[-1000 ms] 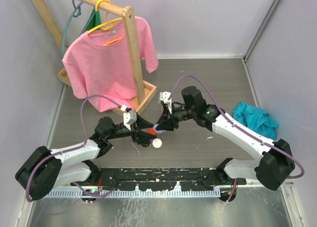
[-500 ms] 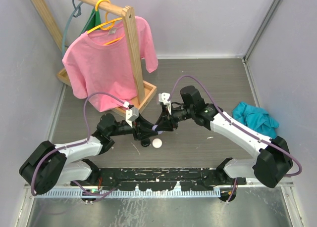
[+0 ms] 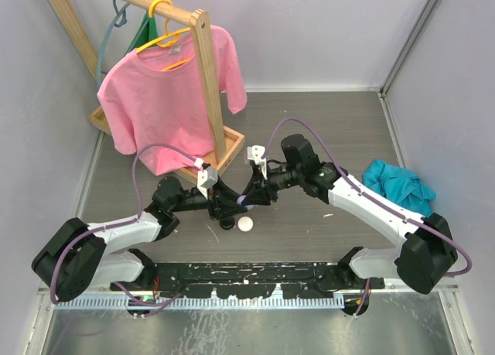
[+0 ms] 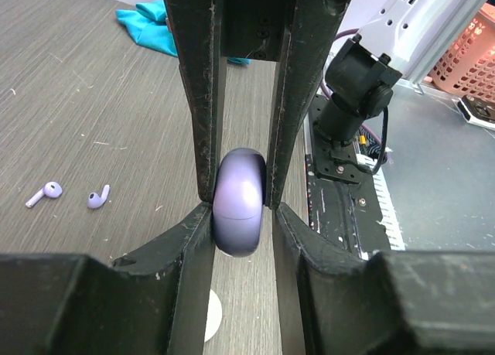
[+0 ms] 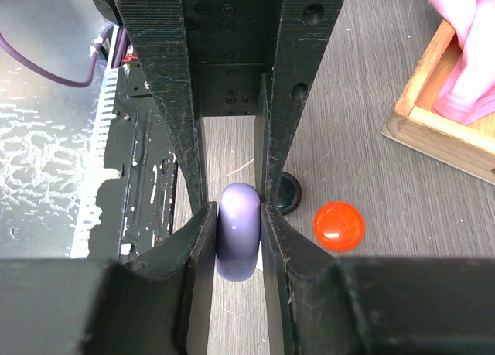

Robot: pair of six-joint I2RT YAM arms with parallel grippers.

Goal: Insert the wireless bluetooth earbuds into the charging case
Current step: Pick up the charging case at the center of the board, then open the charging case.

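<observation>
We see a grey wood-grain tabletop (image 3: pixel 325 115) between pale walls. At its far left stands a wooden rack (image 3: pixel 207 84) with a pink T-shirt (image 3: pixel 166 92) on a yellow hanger. The left arm (image 3: pixel 116 235) and the right arm (image 3: pixel 371 208) reach in from the near edge and meet nose to nose at the middle of the tabletop. A crumpled teal cloth (image 3: pixel 398 185) lies by the right wall. The left hand (image 4: pixel 239 214) and the right hand (image 5: pixel 238 212) face each other. Both are pinched narrow on the same purple charging case (image 4: pixel 240 200), a round, closed shell held on edge above the tabletop. In each wrist view we see that hand's own fingertips pressing the case from below in the picture, and the other hand's fingers clamping it from above. Under the hands, three other round cases rest on the tabletop. A white round case (image 3: pixel 245 224) sits just beside the hands on the near side. An orange-red round case (image 5: pixel 338 226) and a black round case (image 5: pixel 285 194) sit close together, and the black one is partly hidden behind a finger. Smallest of all are the wireless bluetooth earbuds. In the left wrist view we make out a purple pair lying on the bare tabletop, one earbud (image 4: pixel 44 192) just beside the other (image 4: pixel 97 196). They are well apart from the held case and outside it.
</observation>
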